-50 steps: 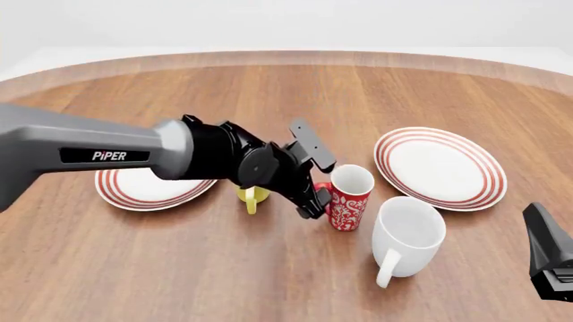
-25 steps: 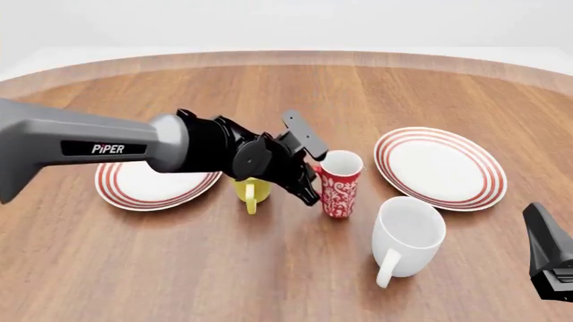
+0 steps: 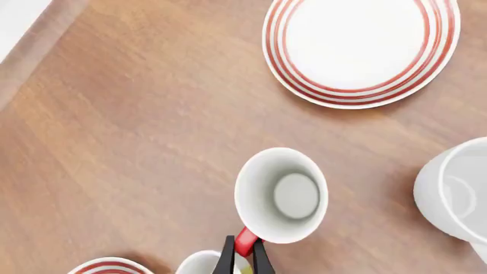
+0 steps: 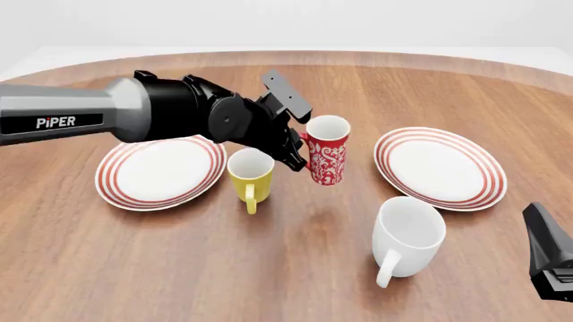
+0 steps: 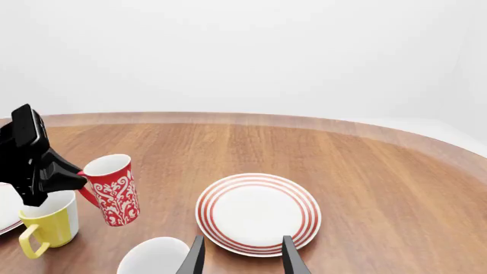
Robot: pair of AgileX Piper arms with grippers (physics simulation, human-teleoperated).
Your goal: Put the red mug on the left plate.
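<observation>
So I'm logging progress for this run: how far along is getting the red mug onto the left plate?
Done: the left gripper has the red mug pinched by its handle and raised off the table, as the right wrist view shows. In hand: the mug hangs, slightly tilted, beside the yellow mug. Left: carry it over the yellow mug to the left plate, set it down and release. The right gripper is open and idle.

Red floral mug point(image 4: 326, 157), red-ringed white plate point(image 4: 161, 173)
</observation>
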